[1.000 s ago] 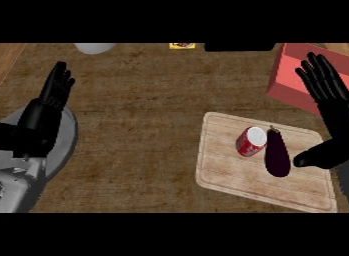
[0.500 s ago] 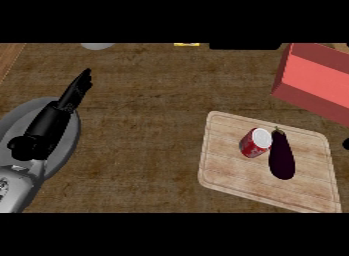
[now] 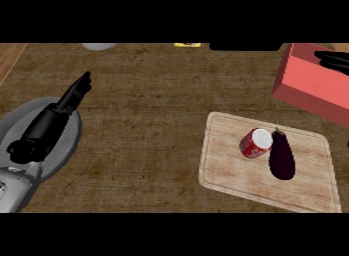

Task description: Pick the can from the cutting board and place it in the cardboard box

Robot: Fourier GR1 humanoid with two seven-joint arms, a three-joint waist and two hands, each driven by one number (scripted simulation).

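Eggplant (image 3: 282, 156) touching can (image 3: 255, 143), cutting board (image 3: 229, 175)

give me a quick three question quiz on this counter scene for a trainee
1. True or false: the can is already inside the box.
2. Which thing lies right beside the can on the board? A) banana B) eggplant C) cup
3. Fill in: the left robot hand shows at the view's left with its fingers ____.

Key
1. False: the can sits on the board.
2. B: the eggplant lies on the can's right.
3. Straight. The right robot hand shows only in part at the right edge, over the box.
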